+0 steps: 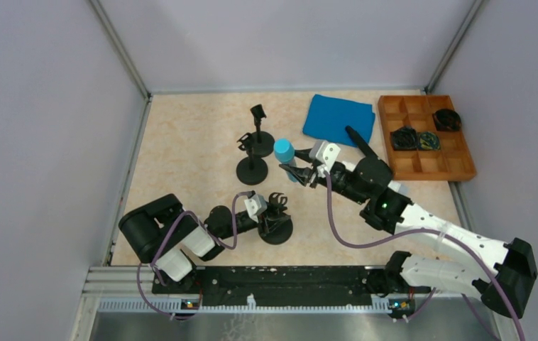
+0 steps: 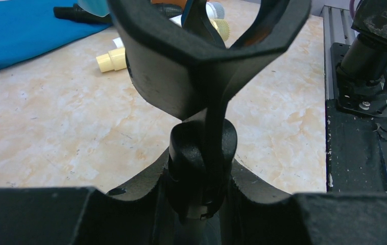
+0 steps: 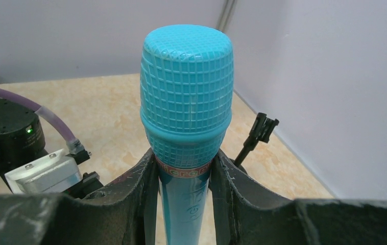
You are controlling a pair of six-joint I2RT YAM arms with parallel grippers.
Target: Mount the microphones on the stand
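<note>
**Light blue microphone** (image 3: 186, 102): held off the bench (image 1: 181, 142) near its middle, just right of the middle stand (image 1: 252, 169) and on the far side of the near stand (image 1: 278, 229). The right pincer (image 3: 185, 166) is closed on the microphone's body just under the mesh head, one finger on each side. The left pincer (image 2: 201, 168) is closed on the swivel neck of the near stand, below its forked clip (image 2: 207, 66), which has nothing in it. Farther out, a black microphone (image 1: 360, 141) lies at the edge of a blue cloth (image 1: 337, 117) at far right, beside an orange tray (image 1: 412, 106).

**Risks, as judged.** The grip sits high on a tapered body. When pressed into the clip, the free tail could swing, or the microphone could slide through the fingers. If the body meets the fork off-line, the push would go into the stand instead, and a slip of the left pincer would then let the stand tilt or skid. The two pincers must work close together and might knock.

**Axis.** The long axis runs near upright, with the head up and the tail down toward the bench. It leans slightly, so the head lies to the far left of the tail.
</note>
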